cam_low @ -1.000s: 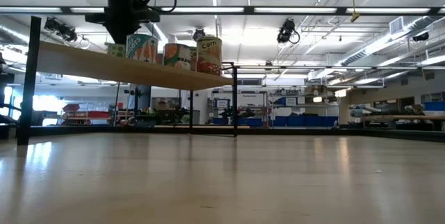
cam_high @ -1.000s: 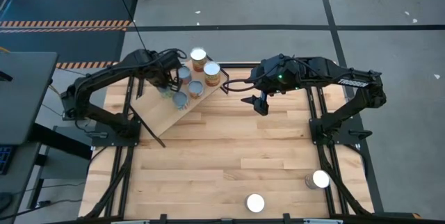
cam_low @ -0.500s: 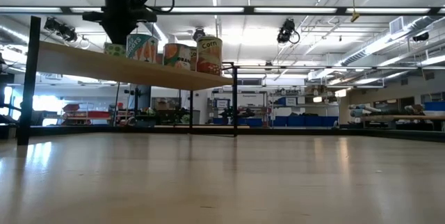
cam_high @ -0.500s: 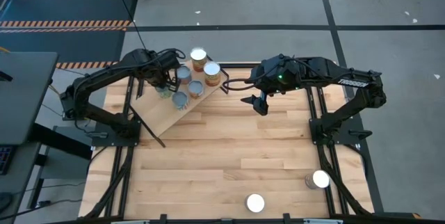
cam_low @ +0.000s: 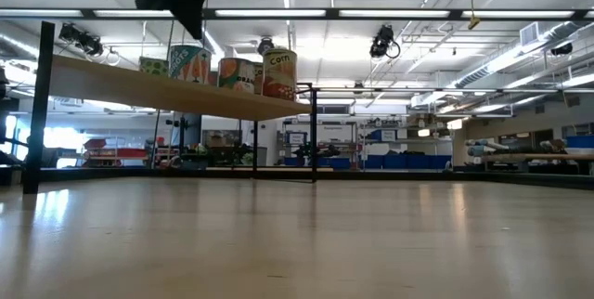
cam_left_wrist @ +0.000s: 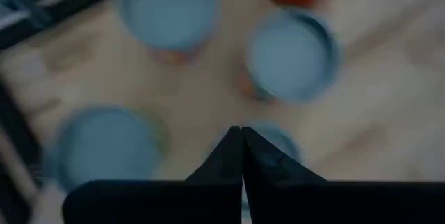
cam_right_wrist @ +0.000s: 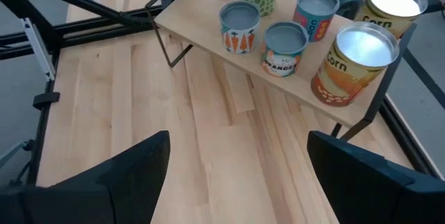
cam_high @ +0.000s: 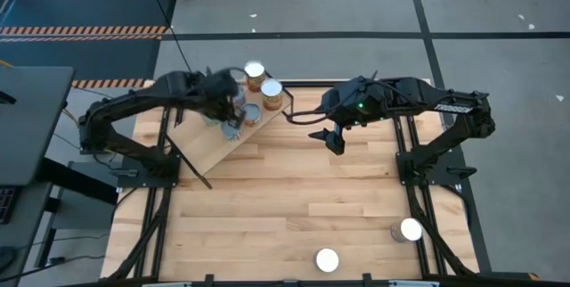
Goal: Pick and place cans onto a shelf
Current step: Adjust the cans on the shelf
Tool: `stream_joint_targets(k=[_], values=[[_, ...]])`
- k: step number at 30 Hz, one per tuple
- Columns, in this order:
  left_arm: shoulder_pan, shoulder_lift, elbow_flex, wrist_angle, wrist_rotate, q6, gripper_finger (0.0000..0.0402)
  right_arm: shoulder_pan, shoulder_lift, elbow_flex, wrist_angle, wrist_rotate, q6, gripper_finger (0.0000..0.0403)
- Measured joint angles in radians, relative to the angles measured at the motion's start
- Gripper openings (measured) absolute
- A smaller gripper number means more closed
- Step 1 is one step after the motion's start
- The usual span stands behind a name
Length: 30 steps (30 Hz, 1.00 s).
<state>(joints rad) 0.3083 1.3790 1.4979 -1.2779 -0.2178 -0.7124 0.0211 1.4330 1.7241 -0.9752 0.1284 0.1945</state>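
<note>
The shelf is a tilted light-wood plank on black bracket legs at the table's far left. It also shows in the low view and the right wrist view. Several cans stand upright on it, among them two corn cans, an orange-label can, a carrot-label can and a green-label can. My left gripper is shut and empty above these cans. My right gripper is open and empty over the table to the right of the shelf.
Two more cans with shiny tops stand on the table near its near right edge. The bare wooden tabletop lies between them and the shelf. Black rails run along the table's sides.
My left gripper has risen from the green-label can, which stays upright on the shelf, and has shifted a little toward the table's right. My right gripper has moved slightly toward the near edge.
</note>
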Motion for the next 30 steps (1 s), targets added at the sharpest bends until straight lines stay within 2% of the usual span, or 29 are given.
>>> stream_joint_targets(k=[4, 10, 15, 25, 30], values=[[-0.082, 0.054, 0.0, -0.037, -0.024, -0.073, 0.0004, 0.005, 0.0, 0.0, 0.0, -0.002, 0.016, 0.0348], [-0.088, 0.117, 0.0, -0.055, -0.052, -0.08, 0.0004, 0.008, 0.0, 0.0, -0.004, -0.002, 0.014, 0.0348], [-0.088, 0.161, 0.003, -0.063, -0.033, -0.061, 0.0004, 0.009, 0.0, 0.0, -0.006, -0.001, 0.014, 0.0348], [-0.093, 0.13, 0.0, -0.156, 0.011, -0.069, 0.0004, 0.01, 0.0, 0.0, -0.029, -0.001, 0.012, 0.0348], [-0.093, 0.13, 0.0, -0.128, 0.014, -0.069, 0.0004, 0.01, 0.0, 0.0, -0.028, -0.001, 0.012, 0.0348]])
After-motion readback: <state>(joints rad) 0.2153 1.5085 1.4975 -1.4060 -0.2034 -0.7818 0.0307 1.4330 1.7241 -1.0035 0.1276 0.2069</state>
